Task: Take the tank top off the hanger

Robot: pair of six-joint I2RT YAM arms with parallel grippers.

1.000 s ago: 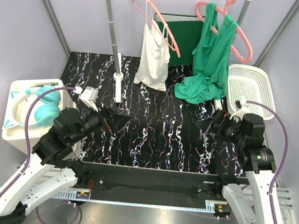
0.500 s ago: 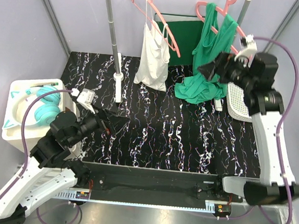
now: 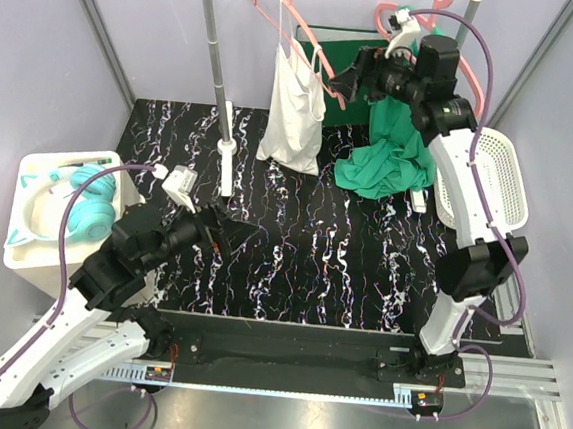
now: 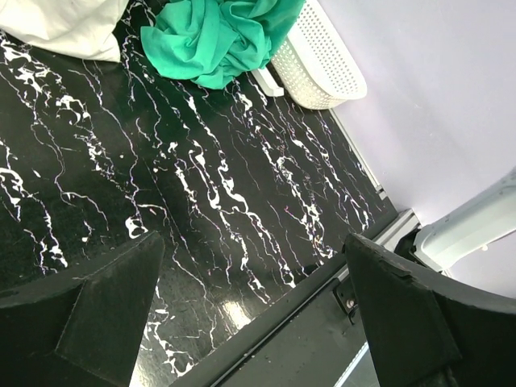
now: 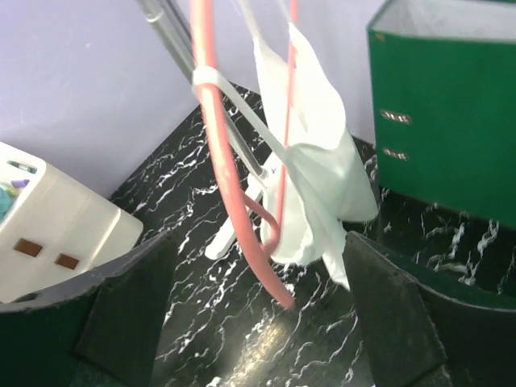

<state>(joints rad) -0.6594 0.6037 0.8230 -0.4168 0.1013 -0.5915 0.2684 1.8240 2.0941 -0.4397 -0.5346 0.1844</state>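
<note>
Right wrist view: tank top [image 5: 314, 137] hangs dead ahead, strap looped over pink hanger [image 5: 224, 153].
Place: above table [image 3: 302, 266] far edge, mid-way; long axis vertical.
Right gripper [image 3: 351, 75]: raised beside hanger, jaws wide, empty, likely the nearer arm.
Left gripper [image 3: 230, 232]: wide, empty, low by near edge.

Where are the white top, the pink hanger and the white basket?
white top [image 3: 295, 115]: top view, middle of the cloth
pink hanger [image 5: 226, 161]: right wrist view, on its near arm
white basket [image 4: 318, 64]: left wrist view, on its mesh wall
</note>
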